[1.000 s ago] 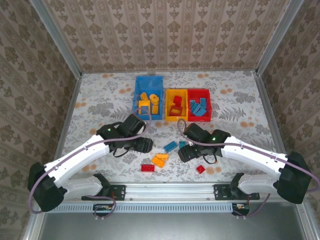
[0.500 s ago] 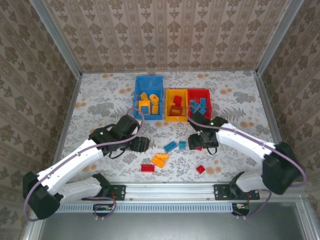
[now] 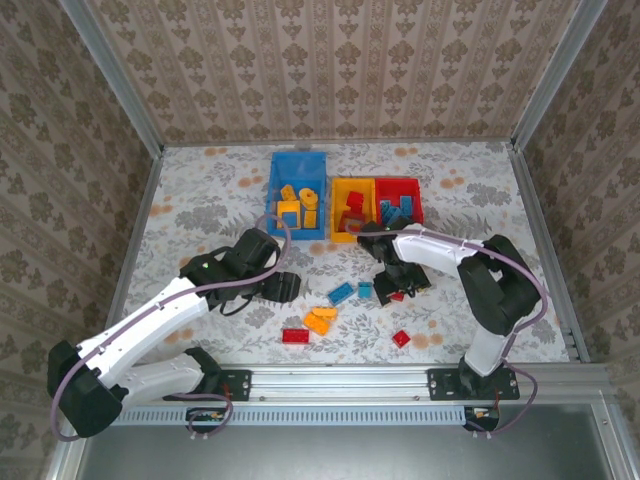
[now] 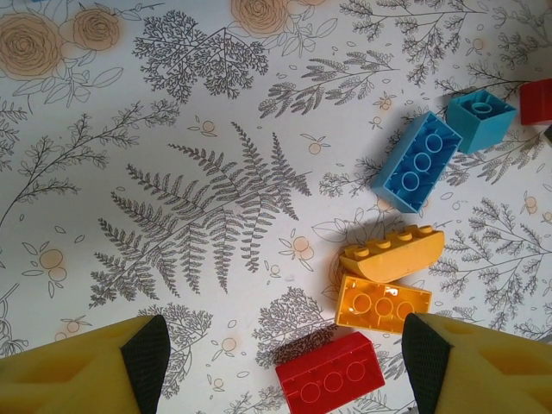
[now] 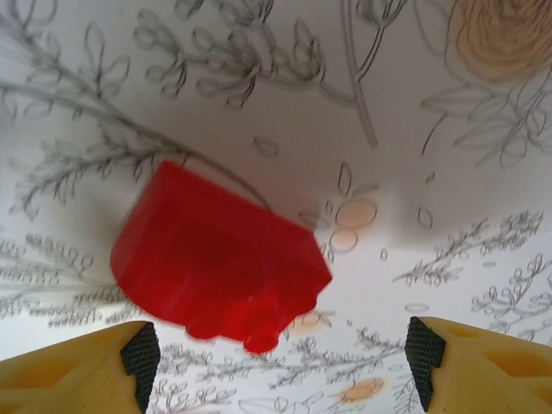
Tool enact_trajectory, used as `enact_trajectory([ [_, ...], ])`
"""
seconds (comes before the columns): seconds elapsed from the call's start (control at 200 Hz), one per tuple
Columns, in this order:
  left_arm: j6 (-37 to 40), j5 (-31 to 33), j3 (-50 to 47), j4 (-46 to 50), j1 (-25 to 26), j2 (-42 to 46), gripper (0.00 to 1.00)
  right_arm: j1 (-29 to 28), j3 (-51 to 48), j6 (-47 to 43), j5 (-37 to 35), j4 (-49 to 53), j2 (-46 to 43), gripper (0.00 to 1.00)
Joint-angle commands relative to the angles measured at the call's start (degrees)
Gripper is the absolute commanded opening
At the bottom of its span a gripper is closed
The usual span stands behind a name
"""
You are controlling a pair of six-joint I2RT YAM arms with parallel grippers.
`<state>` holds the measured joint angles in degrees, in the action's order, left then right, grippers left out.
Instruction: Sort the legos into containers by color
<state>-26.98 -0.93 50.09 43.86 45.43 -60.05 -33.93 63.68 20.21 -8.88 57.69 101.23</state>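
Lying on the table (image 5: 448, 155) between the right jaws, which gape empty, is a blurred red brick (image 5: 216, 259), while the left jaws hang spread above another red brick (image 4: 329, 373) nearby.

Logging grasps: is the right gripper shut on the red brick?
Open. The right gripper has its pads standing far wider than the red brick between them; nothing is clamped.
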Motion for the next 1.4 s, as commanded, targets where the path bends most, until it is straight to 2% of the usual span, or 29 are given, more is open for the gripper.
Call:
enact_trajectory([
  [0.0,1.4,-0.7,1.0,0.0,-0.6,-0.3,0.75,2.7,2.2,-3.0,-1.6,-0.4,1.6,0.76],
  [0.185,1.4,-0.8,2.1,-0.3,-0.7,-1.1,0.75,4.9,4.4,-4.7,1.2,-1.5,4.8,0.63],
  [0.285,1.1,-0.8,2.3,-0.6,-0.8,-1.2,0.75,5.3,3.6,-4.1,3.1,-2.5,4.6,0.52],
  [0.44,0.3,-1.2,2.2,-1.1,-0.8,-0.9,0.75,6.5,1.3,-1.6,5.8,-3.6,4.0,0.44],
  [0.545,-0.3,-1.5,2.3,-2.0,-0.9,-0.4,0.75,6.6,0.6,-1.0,6.1,-4.8,1.8,0.33],
  [0.63,-1.3,-1.6,3.3,-2.7,-1.4,0.2,0.76,5.9,1.5,0.0,5.5,-5.2,-3.6,0.3],
  [0.76,-3.4,-1.5,5.7,-4.6,-2.6,1.1,0.79,3.7,9.5,3.0,5.7,-3.9,-7.7,0.29],
  [0.895,-5.3,-1.5,8.2,-6.5,-4.3,-0.2,0.81,3.0,19.5,7.3,6.8,-4.2,-1.9,0.29],
  [1.025,-6.3,-2.1,11.1,-7.7,-6.2,-2.8,0.84,3.4,31.9,9.9,7.1,-4.4,7.7,0.29],
  [1.195,-5.2,-3.0,15.1,-8.8,-6.5,-6.5,0.85,5.9,46.3,11.6,7.6,-3.6,18.7,0.29],
  [1.39,-5.0,-3.7,16.5,-9.3,-6.5,-8.0,0.85,8.5,58.6,12.0,11.9,-3.0,28.9,0.29],
])
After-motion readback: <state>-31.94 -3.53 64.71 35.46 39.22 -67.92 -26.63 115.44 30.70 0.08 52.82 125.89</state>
